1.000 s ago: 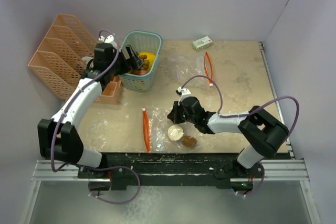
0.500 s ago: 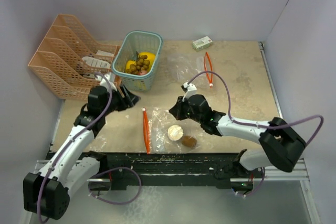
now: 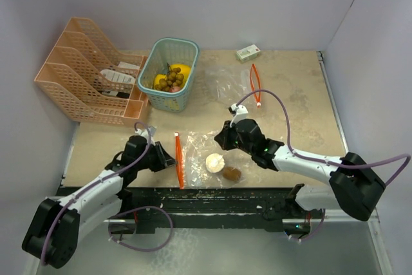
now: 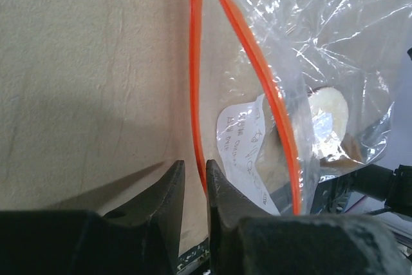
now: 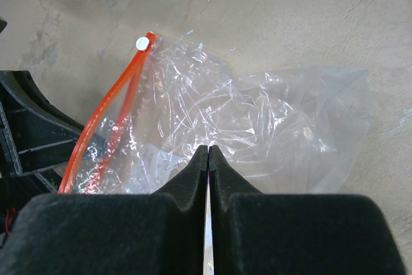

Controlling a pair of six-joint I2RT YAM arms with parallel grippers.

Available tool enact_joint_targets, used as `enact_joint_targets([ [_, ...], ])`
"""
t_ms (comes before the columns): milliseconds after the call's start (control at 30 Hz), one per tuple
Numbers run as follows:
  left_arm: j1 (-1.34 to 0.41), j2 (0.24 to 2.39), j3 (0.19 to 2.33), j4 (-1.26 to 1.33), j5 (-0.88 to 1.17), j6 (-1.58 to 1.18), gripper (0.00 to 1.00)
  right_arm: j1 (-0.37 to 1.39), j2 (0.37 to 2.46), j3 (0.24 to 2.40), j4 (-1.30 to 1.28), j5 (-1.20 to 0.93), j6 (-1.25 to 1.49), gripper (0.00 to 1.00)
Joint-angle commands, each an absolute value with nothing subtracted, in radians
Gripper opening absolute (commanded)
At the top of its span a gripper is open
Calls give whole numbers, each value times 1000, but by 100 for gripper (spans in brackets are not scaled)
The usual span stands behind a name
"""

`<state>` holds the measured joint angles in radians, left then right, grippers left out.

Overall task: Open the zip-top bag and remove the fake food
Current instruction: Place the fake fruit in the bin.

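The right gripper [image 5: 207,151] is shut and empty above the bag [image 5: 257,114], seemingly waiting so the left gripper [image 4: 195,175], narrowed around one side of the zip [image 4: 195,62] (gripping or not, I cannot tell), can open it to reach the food [image 3: 215,162] inside.

Zip-top bag [image 3: 196,151] lies flat, seemingly open, holding beige piece [image 3: 215,162], brown piece [image 3: 232,174].

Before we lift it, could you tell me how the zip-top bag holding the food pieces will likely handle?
Probably floppy: the zip-top bag is thin, crinkled film. The round beige piece and brown piece inside would likely roll downhill. Its glossy surface may slip.
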<state>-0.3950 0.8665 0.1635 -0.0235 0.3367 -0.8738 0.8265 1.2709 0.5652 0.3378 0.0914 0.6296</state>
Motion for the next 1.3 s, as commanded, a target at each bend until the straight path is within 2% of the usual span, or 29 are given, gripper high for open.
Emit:
enact_joint_targets([
  [0, -405, 887, 213, 98, 371, -910, 22, 828, 1268, 570, 351, 107, 628, 2],
  [200, -405, 837, 292, -32, 313, -872, 13, 828, 1252, 549, 351, 118, 629, 2],
  [400, -410, 901, 274, 58, 344, -893, 5, 829, 1238, 537, 352, 132, 630, 3],
  [933, -448, 1070, 237, 295, 346, -950, 4, 827, 1193, 531, 300, 189, 629, 3],
  [1033, -482, 1140, 240, 368, 326, -967, 4, 821, 1182, 530, 274, 227, 660, 10],
  [1200, -595, 1270, 274, 461, 266, -994, 4, 803, 1178, 526, 242, 252, 683, 32],
  [1267, -639, 1319, 287, 501, 246, -1009, 5, 800, 1187, 524, 228, 255, 687, 37],
])
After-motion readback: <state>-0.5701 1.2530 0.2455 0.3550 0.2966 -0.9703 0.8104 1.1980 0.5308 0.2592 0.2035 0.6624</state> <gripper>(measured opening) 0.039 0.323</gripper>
